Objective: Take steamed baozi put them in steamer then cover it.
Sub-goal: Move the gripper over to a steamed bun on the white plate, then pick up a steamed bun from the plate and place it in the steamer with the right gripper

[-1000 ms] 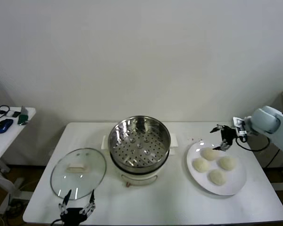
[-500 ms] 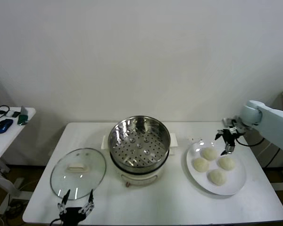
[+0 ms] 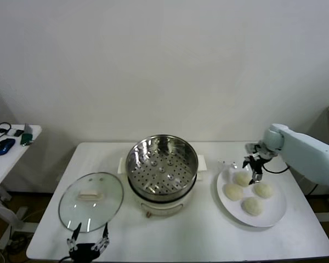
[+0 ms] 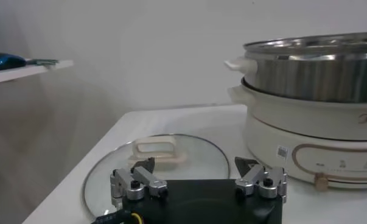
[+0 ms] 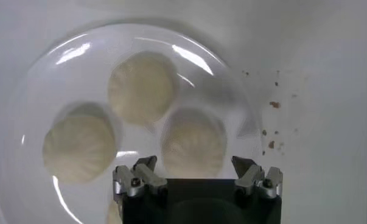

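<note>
Several cream-white baozi lie on a white plate (image 3: 274,216) at the right of the table. My right gripper (image 3: 253,167) hangs open just above the rearmost baozi (image 3: 241,178). In the right wrist view that baozi (image 5: 193,142) lies between the spread fingers of the right gripper (image 5: 194,163), with two more (image 5: 142,87) (image 5: 80,148) beyond. The steel steamer (image 3: 162,164) stands uncovered and empty at the table's middle. The glass cover (image 3: 91,200) lies flat to its left. My left gripper (image 3: 89,241) is open at the front edge, just short of the cover (image 4: 156,159).
A small side table (image 3: 11,156) at the far left carries a mouse and a looped black cable. Dark crumbs (image 5: 273,105) dot the tabletop beside the plate (image 5: 37,79). The steamer's cream base (image 4: 311,140) stands close to the cover.
My right arm has swung in over the table, and its open gripper has shifted a little left and down over the rearmost baozi. The left arm has not moved.
</note>
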Robot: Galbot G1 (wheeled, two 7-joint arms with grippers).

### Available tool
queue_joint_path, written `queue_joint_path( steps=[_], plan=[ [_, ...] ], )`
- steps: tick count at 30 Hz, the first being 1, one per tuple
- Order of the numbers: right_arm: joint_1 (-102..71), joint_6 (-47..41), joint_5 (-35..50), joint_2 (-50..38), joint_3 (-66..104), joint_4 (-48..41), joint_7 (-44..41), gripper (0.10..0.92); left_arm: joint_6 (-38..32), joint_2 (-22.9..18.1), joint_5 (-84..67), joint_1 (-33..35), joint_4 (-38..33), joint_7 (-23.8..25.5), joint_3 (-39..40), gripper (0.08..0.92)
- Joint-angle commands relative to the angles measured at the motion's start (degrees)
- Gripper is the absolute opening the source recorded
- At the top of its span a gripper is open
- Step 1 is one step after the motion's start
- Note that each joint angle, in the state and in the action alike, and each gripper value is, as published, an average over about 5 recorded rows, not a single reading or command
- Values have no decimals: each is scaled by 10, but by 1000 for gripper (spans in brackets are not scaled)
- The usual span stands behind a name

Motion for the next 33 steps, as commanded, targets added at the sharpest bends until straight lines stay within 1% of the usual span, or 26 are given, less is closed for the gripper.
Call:
queue_joint_path(
  steps=[1, 3, 8, 11, 15, 20, 24, 27, 30, 33],
  plan=[
    [-26, 8, -17, 29, 27, -51, 7, 819, 2, 0, 1, -2, 3, 0, 0, 823],
    [-27, 11, -16, 31, 33, -54, 10, 807, 1, 1, 1, -2, 3, -1, 0, 823],
    [-26, 17, -10, 27, 34, -37, 9, 722, 2, 1, 2, -2, 4, -2, 0, 823],
    [-8, 19, -3, 18, 21, -13, 6, 689, 2, 1, 6, -1, 2, -2, 1, 823],
    [60, 26, 13, -4, -37, 46, 3, 680, 3, -1, 11, 0, -1, -3, 3, 823],
    [211, 67, 56, -8, -145, 102, -2, 679, 3, -2, 15, 1, -4, -3, 8, 823],
    [354, 121, 109, 28, -217, 128, -18, 679, 3, -1, 16, 2, -5, -4, 8, 823],
    [434, 161, 150, 64, -247, 167, -27, 679, 2, 1, 16, 2, -3, -5, 8, 823],
    [490, 196, 165, 100, -255, 226, -30, 679, 2, 3, 16, 2, -2, -5, 9, 823],
    [520, 226, 154, 141, -257, 291, -25, 679, 3, 6, 16, 1, -2, -5, 10, 823]
  ],
)
